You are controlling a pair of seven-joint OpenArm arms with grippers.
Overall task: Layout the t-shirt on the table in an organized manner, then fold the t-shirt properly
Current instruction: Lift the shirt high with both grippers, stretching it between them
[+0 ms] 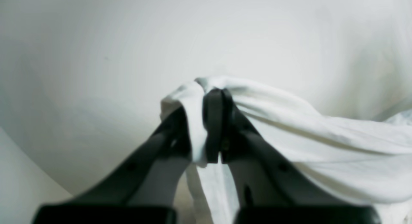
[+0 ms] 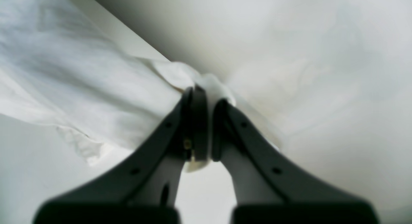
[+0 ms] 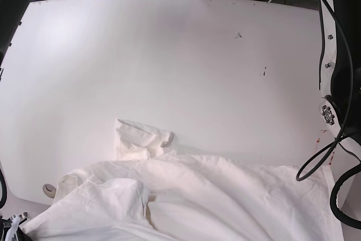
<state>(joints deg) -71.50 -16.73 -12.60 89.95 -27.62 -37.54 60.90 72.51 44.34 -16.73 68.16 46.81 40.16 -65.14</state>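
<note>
The t-shirt [image 3: 225, 196] is lying as a soft, rumpled white mass along the near edge of the table [image 3: 169, 55], its cotton showing broad shallow creases and rolled folds; one crumpled flap [image 3: 141, 139] is poking out farther onto the tabletop than the rest. No print is showing in the base view, only plain white fabric. The table is presenting a smooth, glossy white surface with a rounded corner, a round grommet hole [image 3: 49, 188] just beside the cloth's left edge, and a few dark specks [image 3: 238, 35] well apart from the shirt.

In the left wrist view, the left gripper [image 1: 209, 121] is pinching a bunched ridge of the shirt [image 1: 322, 143] between its dark, matte, tapering fingers, jaws pressed together on the cloth, which is draping away to the right in long taut pleats.

In the right wrist view, the right gripper [image 2: 206, 121] is likewise clamping a gathered fold of the shirt [image 2: 80, 88], fingers pressed nearly together, the fabric fanning off to the left with a frayed-looking wrinkled hem hanging below

Both wrist views are blurry
</note>
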